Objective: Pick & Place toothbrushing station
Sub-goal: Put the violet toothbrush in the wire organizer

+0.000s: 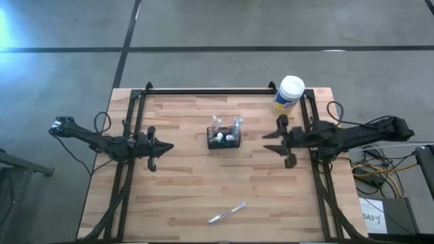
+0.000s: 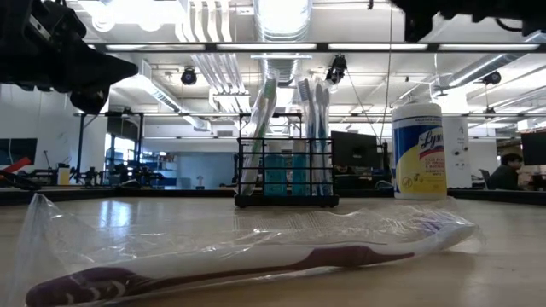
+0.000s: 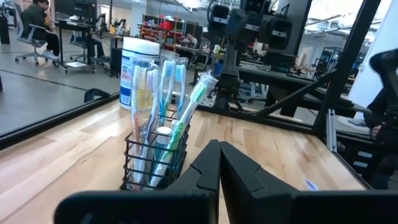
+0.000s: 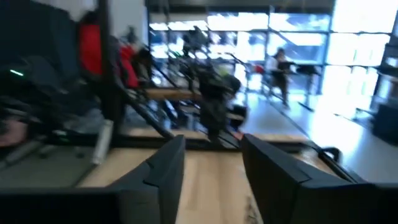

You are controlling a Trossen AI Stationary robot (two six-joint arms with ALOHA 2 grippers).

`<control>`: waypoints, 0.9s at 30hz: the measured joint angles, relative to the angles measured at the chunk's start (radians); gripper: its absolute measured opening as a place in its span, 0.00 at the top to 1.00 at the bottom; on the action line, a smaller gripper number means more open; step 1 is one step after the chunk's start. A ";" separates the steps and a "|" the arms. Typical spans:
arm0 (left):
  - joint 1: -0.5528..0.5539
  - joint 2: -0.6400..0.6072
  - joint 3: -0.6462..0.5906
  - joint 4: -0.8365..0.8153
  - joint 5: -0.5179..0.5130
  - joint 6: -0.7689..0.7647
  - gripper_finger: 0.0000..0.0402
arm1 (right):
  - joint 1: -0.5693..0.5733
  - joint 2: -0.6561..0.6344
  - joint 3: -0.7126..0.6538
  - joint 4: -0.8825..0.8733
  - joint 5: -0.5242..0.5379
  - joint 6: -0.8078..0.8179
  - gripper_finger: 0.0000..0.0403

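Surface first: your table (image 1: 183, 190) is a pale butcher-block top of jointed wood strips inside a black frame, set on a grey concrete floor crossed by dark lines. Beyond it, the low view shows you an open workshop with exposed ceiling ducts, strip lights and monitors; a person sits at a desk far off in the left wrist view.

The toothbrushing station (image 1: 224, 138) stands upright near the table's middle, between the two arms and apart from both. It is a small black wire caddy with slatted sides, holding several toothbrushes that stand bristles-up, some in clear wrap, plus a short white-capped item low inside.

A white-lidded canister (image 1: 289, 93) with a yellow label stands at the far right corner, well apart from the caddy. One wrapped toothbrush (image 1: 226, 213) lies flat near the front edge.

Your left gripper (image 1: 169, 147) hangs left of the caddy, fingers pressed together on nothing. Your right gripper (image 1: 266, 141) hangs right of the caddy, fingers apart, holding nothing.
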 joint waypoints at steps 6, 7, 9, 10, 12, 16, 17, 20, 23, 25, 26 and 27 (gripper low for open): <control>0.000 0.000 0.002 0.000 0.000 -0.004 0.98 | 0.066 -0.145 -0.090 -0.017 -0.010 -0.045 0.87; 0.000 0.000 0.003 0.001 0.000 -0.004 0.97 | 0.070 -0.166 -0.106 -0.015 -0.014 -0.053 0.92; 0.000 0.000 0.003 0.001 0.000 -0.004 0.97 | 0.071 -0.208 -0.144 -0.014 -0.055 -0.059 0.96; 0.000 0.000 0.003 0.000 -0.001 -0.004 0.97 | 0.071 -0.226 -0.161 -0.013 -0.081 -0.056 0.96; 0.000 0.000 0.002 0.001 -0.010 -0.004 0.98 | 0.071 -0.261 -0.199 -0.010 -0.103 -0.040 0.97; 0.000 0.000 0.002 0.000 -0.061 -0.037 0.98 | 0.070 -0.302 -0.276 0.049 -0.104 -0.017 0.98; 0.000 0.000 0.007 -0.003 -0.063 -0.044 0.98 | 0.071 -0.308 -0.290 0.060 -0.106 -0.017 0.98; -0.004 0.007 0.040 -0.002 -0.033 -0.051 0.98 | 0.070 -0.320 -0.324 0.071 -0.105 -0.017 0.98; -0.016 0.050 0.103 -0.002 -0.018 -0.049 0.99 | 0.070 -0.325 -0.352 0.108 -0.106 -0.021 0.98; -0.027 0.111 0.163 -0.012 -0.017 -0.036 0.99 | 0.070 -0.325 -0.373 0.152 -0.105 -0.021 0.98; -0.031 0.150 0.199 -0.029 -0.017 -0.036 0.99 | 0.070 -0.325 -0.382 0.163 -0.105 -0.021 0.98; -0.035 0.193 0.237 -0.051 -0.016 -0.038 0.99 | 0.070 -0.325 -0.387 0.166 -0.105 -0.021 0.98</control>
